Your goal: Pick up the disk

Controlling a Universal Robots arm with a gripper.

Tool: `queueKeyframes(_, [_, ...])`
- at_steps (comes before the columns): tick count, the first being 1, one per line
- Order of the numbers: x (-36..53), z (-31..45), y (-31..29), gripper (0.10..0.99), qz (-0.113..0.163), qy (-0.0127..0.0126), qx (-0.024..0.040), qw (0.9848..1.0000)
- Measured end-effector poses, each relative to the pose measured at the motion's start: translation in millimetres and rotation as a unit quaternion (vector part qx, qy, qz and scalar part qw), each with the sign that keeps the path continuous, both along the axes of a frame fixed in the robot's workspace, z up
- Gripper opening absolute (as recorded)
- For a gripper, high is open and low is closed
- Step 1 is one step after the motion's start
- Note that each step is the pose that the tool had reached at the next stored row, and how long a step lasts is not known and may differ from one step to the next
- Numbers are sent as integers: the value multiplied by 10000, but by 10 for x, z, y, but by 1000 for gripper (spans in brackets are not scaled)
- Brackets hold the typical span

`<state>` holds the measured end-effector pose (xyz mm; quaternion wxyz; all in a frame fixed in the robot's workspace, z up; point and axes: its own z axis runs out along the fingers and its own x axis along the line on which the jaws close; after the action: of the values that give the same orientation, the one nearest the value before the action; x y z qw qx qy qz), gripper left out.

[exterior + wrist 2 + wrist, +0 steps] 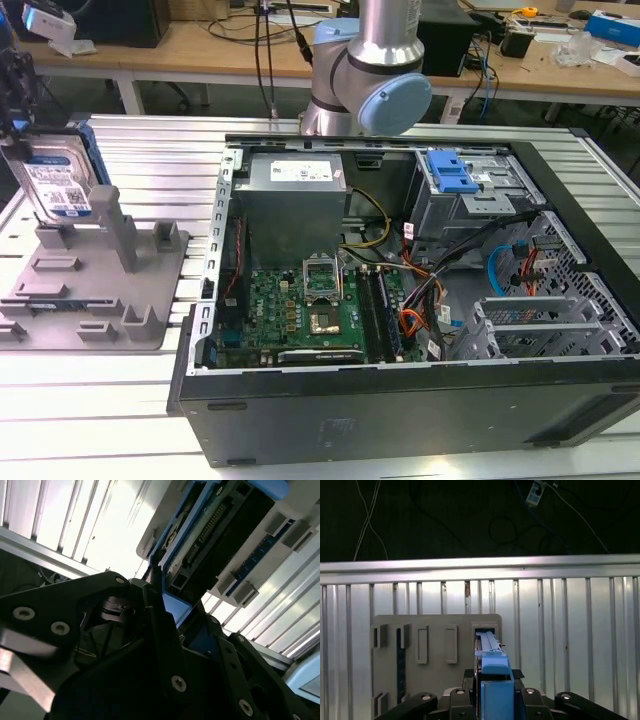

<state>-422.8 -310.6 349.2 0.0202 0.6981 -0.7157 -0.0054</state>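
In the exterior view the disk [62, 180] stands upright on edge at the view's far left, over the back of the grey plastic stand [95, 285], its white-and-blue label facing the camera and a blue rail along its far edge. The gripper [18, 95] reaches down onto the disk's top edge, dark and partly cut off by the frame. To the exterior view's right of the stand lies the open computer case [420, 300] on the ribbed metal table [150, 140], with a green motherboard [300, 305] inside and a blue drive-bay latch [452, 172] near its back; the arm's [375, 75] grey and pale-blue joints rise behind the case. The first wrist view looks straight down the disk's [492, 672] narrow edge: the blue rail runs between the two black fingers [460, 700], which close against its flat sides, with the stand [435, 650] and table slats below. The second wrist view shows the disk's [225, 535] dark underside from close by, with its connector pins and blue rails, and the black fingers [165, 645] clamped on its near end.
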Motion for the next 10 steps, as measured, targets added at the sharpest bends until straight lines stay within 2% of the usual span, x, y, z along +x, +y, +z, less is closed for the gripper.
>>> queueKeyframes(4, [0, 330, 0, 369, 0, 0, 0, 10000])
queueKeyframes(6, [0, 425, 0, 369, 0, 0, 0, 10000])
queueKeyframes(10, [0, 672, 0, 369, 0, 0, 0, 10000])
